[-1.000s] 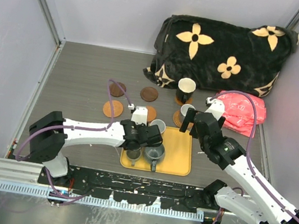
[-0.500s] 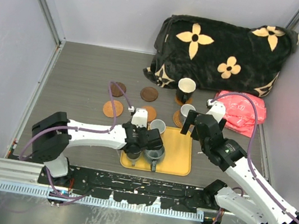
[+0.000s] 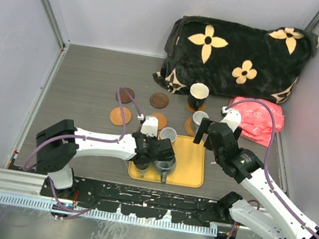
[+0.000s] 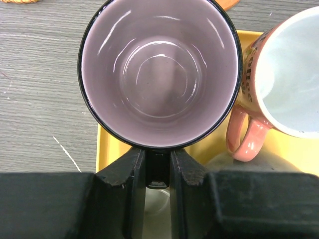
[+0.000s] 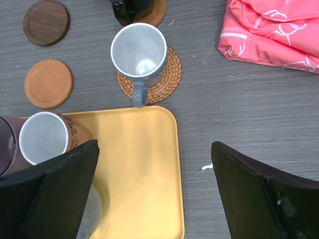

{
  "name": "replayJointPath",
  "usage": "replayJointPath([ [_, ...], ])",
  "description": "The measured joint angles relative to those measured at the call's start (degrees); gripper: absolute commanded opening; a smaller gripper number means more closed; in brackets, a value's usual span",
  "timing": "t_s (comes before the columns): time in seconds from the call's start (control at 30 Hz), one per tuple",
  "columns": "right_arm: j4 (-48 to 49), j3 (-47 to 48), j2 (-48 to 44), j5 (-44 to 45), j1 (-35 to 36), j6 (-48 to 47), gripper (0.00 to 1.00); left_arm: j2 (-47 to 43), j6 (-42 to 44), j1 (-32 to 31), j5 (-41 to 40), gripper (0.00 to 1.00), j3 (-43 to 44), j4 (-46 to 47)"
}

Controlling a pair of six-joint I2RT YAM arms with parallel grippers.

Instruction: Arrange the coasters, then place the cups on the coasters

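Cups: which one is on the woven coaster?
The grey cup, handle pointing at the yellow tray; the black cup beside it stands on a wooden coaster.

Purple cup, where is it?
In the left wrist view, the purple cup is at the yellow tray's corner, left of the white cup, its handle between the left gripper's fingers.

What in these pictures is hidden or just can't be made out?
- Left wrist view: the left pincer, closed on the purple mug's handle, blocks most of a blurred grey cup beneath it. The white-and-pink mug is cut by the right edge.
- Top view: the left arm covers the purple mug and most cups on the yellow tray.
- Right wrist view: the black cup is cut by the top edge, and the pink cloth runs off the corner.
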Motion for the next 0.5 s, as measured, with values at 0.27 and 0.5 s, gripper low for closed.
replayJointPath([
  [0.27,-0.4,-0.8,-0.6,0.0,0.0,0.4,1.00,0.1,0.0,-0.1,-0.3,0.00,0.0,0.0],
  [0.5,-0.6,-1.0,-0.6,0.0,0.0,1.0,1.00,0.1,0.0,-1.2,-1.6,0.00,0.0,-0.7],
])
